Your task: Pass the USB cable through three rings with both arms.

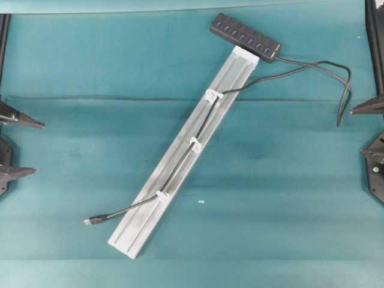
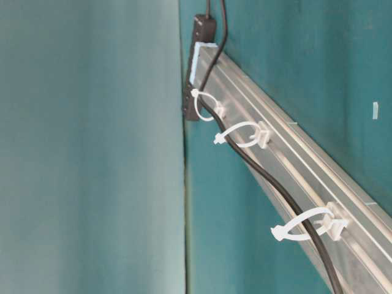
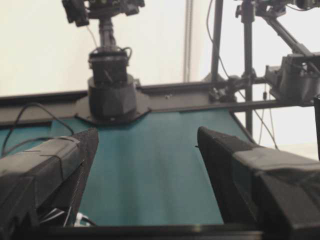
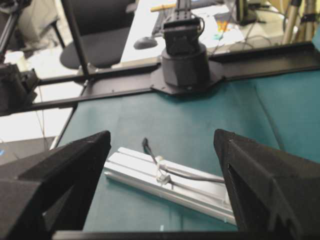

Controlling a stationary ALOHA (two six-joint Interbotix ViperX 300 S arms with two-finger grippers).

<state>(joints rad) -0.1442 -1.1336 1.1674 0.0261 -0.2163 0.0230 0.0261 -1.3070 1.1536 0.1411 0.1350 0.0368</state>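
The cable (image 1: 180,161) already ran through all three rings (image 1: 195,144); both grippers (image 1: 23,147) (image 1: 367,131) waited aside, fingers spread, holding nothing.

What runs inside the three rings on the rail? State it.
The USB cable passes through all three rings; its plug lies free beyond the last. Nothing else shows inside.

We see a teal table (image 1: 90,60). A long silver rail (image 1: 150,219) lies diagonally across its middle, a black hub bar (image 1: 245,37) at its far end. The cable (image 1: 327,72) loops onto the table beside the hub, and its plug (image 1: 96,219) rests on the table near the rail's lower end.
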